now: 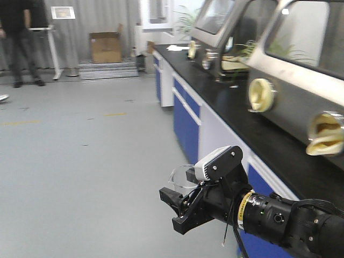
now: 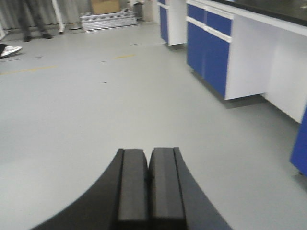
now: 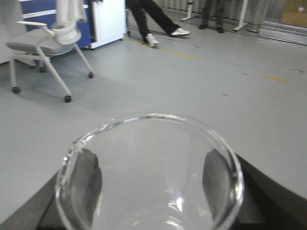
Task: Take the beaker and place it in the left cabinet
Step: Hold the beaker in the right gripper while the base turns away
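My right gripper (image 3: 151,184) is shut on the clear glass beaker (image 3: 149,165). Its round rim fills the lower half of the right wrist view, and a dark finger (image 3: 88,179) presses on each side of the glass. In the front view the same gripper (image 1: 177,209) hangs above the grey floor at the bottom, with the beaker (image 1: 181,176) showing faintly at its tip. My left gripper (image 2: 148,155) is shut with nothing between its pads, held over bare floor. A blue and white cabinet is in view at the top left of the right wrist view.
A lab bench (image 1: 188,118) with blue doors and a black top runs along the right, carrying glove boxes (image 1: 301,64). A person (image 1: 21,43) and a cardboard box (image 1: 106,47) stand at the far wall. A wheeled chair (image 3: 43,48) and someone's legs (image 3: 153,19) lie ahead of the right wrist.
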Robot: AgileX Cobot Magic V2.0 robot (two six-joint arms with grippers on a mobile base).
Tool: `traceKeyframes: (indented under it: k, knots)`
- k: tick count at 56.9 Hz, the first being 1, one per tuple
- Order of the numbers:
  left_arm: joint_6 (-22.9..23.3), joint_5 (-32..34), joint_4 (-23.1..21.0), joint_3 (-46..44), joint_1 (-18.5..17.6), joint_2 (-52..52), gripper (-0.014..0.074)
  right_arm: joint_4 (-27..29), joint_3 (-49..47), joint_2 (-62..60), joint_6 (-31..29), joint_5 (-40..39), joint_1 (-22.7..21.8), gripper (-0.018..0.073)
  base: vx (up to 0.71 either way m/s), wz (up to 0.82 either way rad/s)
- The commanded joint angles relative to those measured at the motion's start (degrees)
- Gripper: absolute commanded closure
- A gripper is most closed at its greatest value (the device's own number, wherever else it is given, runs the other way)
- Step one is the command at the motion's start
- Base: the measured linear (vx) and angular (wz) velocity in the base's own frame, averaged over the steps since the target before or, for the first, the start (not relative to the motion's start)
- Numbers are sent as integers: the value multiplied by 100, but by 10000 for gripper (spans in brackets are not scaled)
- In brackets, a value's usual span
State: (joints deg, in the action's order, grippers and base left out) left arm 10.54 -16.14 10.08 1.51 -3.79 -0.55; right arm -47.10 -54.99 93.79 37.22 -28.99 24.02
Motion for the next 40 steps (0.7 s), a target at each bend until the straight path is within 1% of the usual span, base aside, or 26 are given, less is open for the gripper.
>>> traceKeyframes:
  k: [1,22,40]
  knots:
    - [20,476,-11,-54,-42,-101,593,130,-164,-244,12,-337,-6,384,6,52]
    - [20,476,-11,-54,-42,-101,593,130,-164,-244,12,-341,-6,384,14,38]
    - [20,476,-11,-54,-42,-101,593,130,-164,-244,12,-336,-6,384,32,29]
